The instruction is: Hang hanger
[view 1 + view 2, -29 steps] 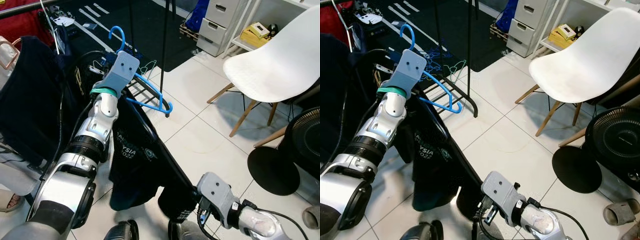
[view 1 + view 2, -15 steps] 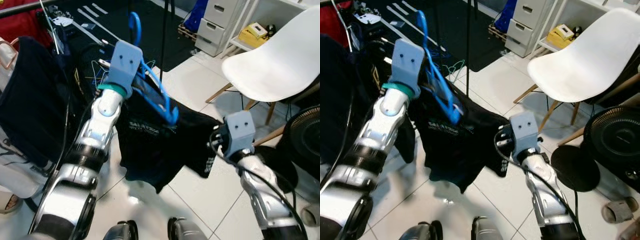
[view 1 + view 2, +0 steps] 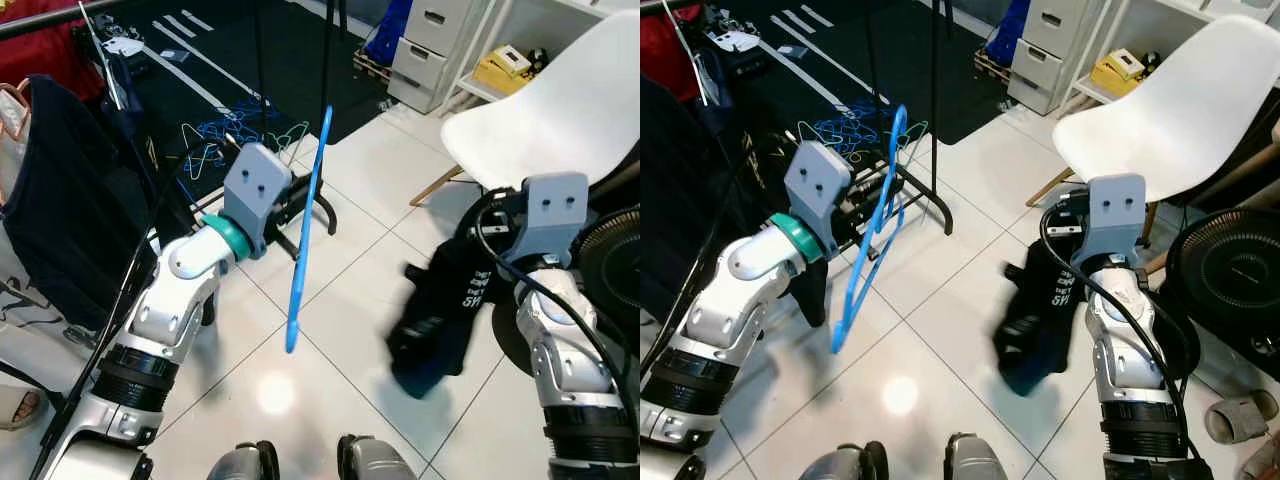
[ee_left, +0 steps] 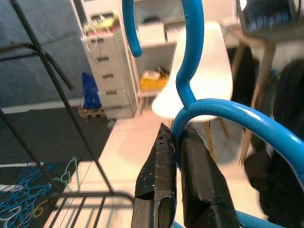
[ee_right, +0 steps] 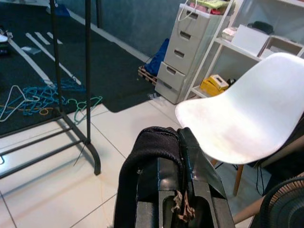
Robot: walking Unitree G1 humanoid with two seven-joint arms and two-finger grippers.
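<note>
Left gripper [image 4: 176, 156]: fingers clenched on the blue hanger [image 3: 306, 230] just below its hook, holding it out in front of the robot, clear of the floor.
Hanger's long axis: nearly upright in the head views, hook end up, lower end hanging toward the tiled floor [image 3: 350, 300].
Right gripper [image 5: 183, 156]: pinched on a dark T-shirt [image 3: 443, 315] with white print, which droops in a bundle beside the right arm, well apart from the hanger.
Beyond the left gripper: black clothes rack [image 3: 327, 110], its upright post just behind the hanger, spare hangers [image 3: 225, 140] heaped at its foot.
Farther right: white chair [image 3: 560, 110], drawers [image 3: 435, 50] behind.
Key relation, my call: the left arm is nearer the rack; the top rail is at the top left corner of the head views, so the hook must travel up and away from the robot.
</note>
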